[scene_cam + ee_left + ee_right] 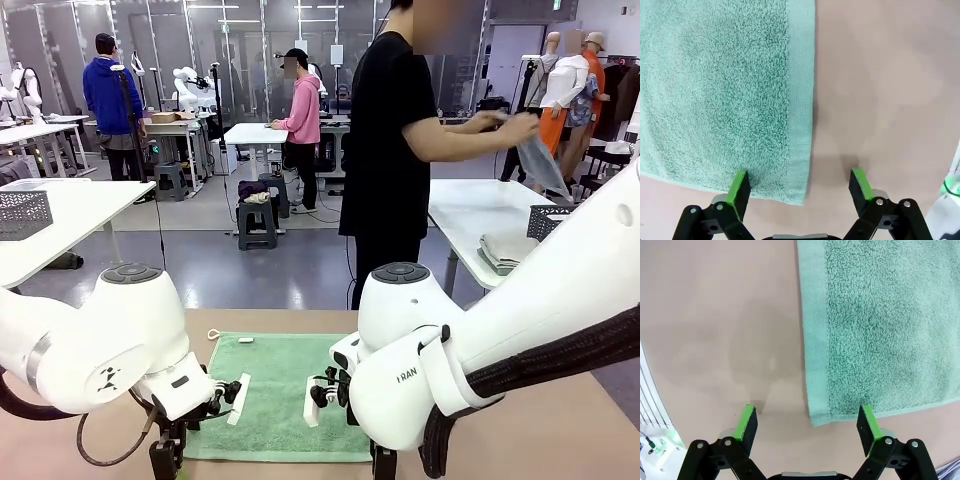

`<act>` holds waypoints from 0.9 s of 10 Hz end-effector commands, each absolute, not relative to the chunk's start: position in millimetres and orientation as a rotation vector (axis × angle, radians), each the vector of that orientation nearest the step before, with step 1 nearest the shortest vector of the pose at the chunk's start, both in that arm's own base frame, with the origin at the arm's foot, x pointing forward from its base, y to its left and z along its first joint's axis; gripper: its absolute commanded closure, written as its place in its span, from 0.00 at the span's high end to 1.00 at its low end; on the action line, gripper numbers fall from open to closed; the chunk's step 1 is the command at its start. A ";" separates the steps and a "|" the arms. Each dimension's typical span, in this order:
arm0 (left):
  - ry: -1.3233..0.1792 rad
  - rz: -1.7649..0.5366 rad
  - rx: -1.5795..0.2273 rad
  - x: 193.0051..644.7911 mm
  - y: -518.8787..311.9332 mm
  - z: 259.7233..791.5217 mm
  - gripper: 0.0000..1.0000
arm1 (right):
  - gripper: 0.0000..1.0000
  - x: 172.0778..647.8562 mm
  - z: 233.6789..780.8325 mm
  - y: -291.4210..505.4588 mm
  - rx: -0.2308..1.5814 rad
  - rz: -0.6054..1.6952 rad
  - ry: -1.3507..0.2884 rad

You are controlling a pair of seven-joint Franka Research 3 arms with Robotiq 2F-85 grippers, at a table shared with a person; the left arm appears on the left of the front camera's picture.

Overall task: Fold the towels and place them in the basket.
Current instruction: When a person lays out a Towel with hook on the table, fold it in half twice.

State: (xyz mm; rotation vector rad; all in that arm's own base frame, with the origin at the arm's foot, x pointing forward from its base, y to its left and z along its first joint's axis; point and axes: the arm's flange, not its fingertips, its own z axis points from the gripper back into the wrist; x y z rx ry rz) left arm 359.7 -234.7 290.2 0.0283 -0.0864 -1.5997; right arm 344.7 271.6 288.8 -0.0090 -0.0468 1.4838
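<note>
Both the left gripper and right gripper hold fingers open astride towel corners at six o'clock; closing above the tabletop risks pinching nothing.

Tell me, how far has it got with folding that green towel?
Barely begun. Done: the towel lies spread flat on the table, with no fold in it yet. In hand: the left jaws and the right jaws stand open, down at its two near corners, each straddling a side edge without gripping it. Left: all the folding, then putting the towel away.
</note>
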 end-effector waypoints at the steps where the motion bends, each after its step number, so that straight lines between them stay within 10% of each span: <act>1: -0.104 -1.611 0.028 350.9 -225.2 288.2 0.80 | 0.80 350.3 286.8 271.6 -0.009 1.508 -0.057; 2: -0.105 -1.611 0.033 350.9 -225.8 289.4 0.80 | 0.80 350.3 287.2 272.8 -0.012 1.514 -0.053; 3: -0.108 -1.622 0.052 350.8 -228.5 291.0 0.60 | 0.60 348.7 289.2 276.9 -0.038 1.527 -0.052; 4: -0.109 -1.622 0.055 351.5 -229.9 292.2 0.77 | 0.75 348.7 290.8 278.2 -0.041 1.530 -0.056; 5: -0.113 -1.621 0.055 354.0 -231.0 293.8 0.64 | 0.40 350.6 292.7 278.0 -0.040 1.528 -0.060; 6: -0.115 -1.619 0.055 356.9 -232.0 295.2 0.57 | 0.55 353.0 295.0 277.7 -0.042 1.525 -0.061; 7: -0.113 -1.620 0.060 359.4 -233.2 297.0 0.44 | 0.20 355.6 297.7 278.5 -0.045 1.525 -0.060; 8: -0.106 -1.626 0.062 363.9 -234.6 298.2 0.37 | 0.35 360.2 301.4 279.6 -0.051 1.527 -0.057; 9: -0.100 -1.629 0.063 367.4 -235.4 299.3 0.24 | 0.01 363.5 304.0 281.0 -0.053 1.531 -0.051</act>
